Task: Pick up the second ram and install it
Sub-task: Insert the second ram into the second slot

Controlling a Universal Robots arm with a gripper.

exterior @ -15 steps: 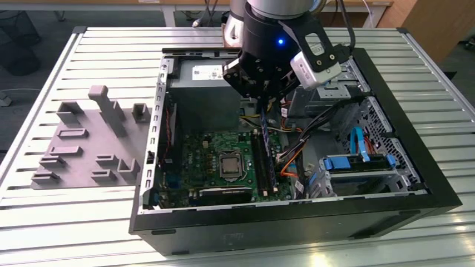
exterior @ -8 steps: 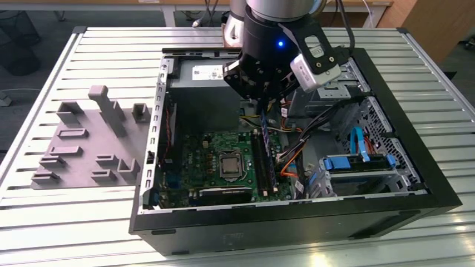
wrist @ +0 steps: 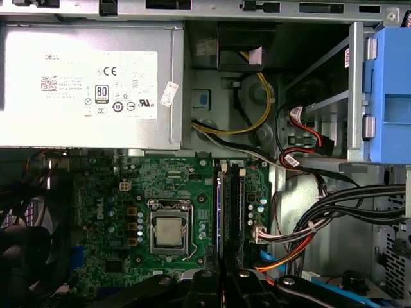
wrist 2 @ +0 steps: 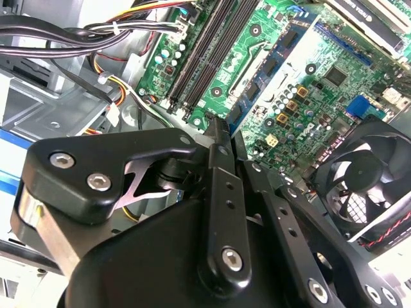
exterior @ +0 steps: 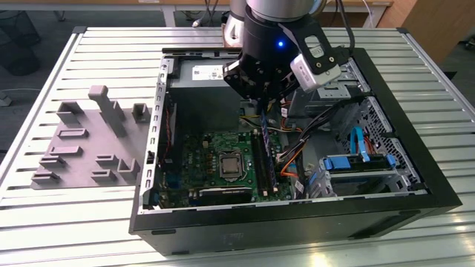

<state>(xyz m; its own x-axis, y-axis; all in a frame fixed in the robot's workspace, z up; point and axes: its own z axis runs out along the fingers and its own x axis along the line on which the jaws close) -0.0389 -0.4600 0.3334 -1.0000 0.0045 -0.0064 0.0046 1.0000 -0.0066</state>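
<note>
Down inside the open computer case (exterior: pixel 415 192), gripper (exterior: pixel 261 105) pinched narrow, on the memory stick (exterior: pixel 266 146), as seen in the exterior view. Stick upright on edge, directly over the long black slots (wrist: pixel 232 212) beside the processor socket (wrist: pixel 169 231). Green motherboard (wrist 2: pixel 302 90) beneath; fan (wrist 2: pixel 366 192) near; grey holder blocks (exterior: pixel 89 144) well apart.

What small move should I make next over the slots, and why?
Probably a short, slow descent straight down. In the exterior view the gripper hangs inside the case, well above the slots, and the first wrist view shows it roughly in line with them. I can make out the ram at its tip, but check alignment before pressing.
</note>
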